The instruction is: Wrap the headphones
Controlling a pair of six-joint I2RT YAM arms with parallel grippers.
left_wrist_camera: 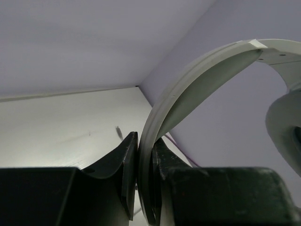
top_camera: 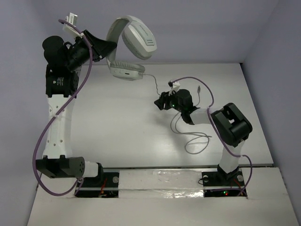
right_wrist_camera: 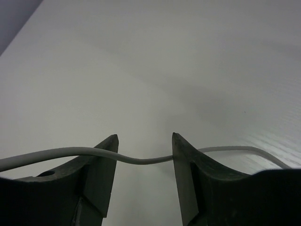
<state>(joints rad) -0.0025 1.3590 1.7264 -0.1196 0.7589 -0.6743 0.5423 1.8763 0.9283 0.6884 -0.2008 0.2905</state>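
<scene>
The white headphones [top_camera: 131, 44] hang raised at the back of the table. My left gripper [top_camera: 104, 48] is shut on the curved headband [left_wrist_camera: 188, 89], which runs up between the black fingers [left_wrist_camera: 124, 169]. One earcup [top_camera: 127, 69] hangs lowest, and the thin whitish cable [top_camera: 153, 81] leads from it across the table to loose loops [top_camera: 197, 143]; its small plug [top_camera: 199, 87] lies at the right. My right gripper [top_camera: 162, 102] is open low over the table. The cable [right_wrist_camera: 141, 160] crosses between its fingertips, lying over the left finger [right_wrist_camera: 101, 165].
Purple robot cables [top_camera: 47, 132] hang along both arms. The right arm's elbow [top_camera: 231, 123] stands over the right side of the table. A purple wall [top_camera: 273, 70] closes the right and back. The table's near edge [top_camera: 188, 167] runs by the arm bases.
</scene>
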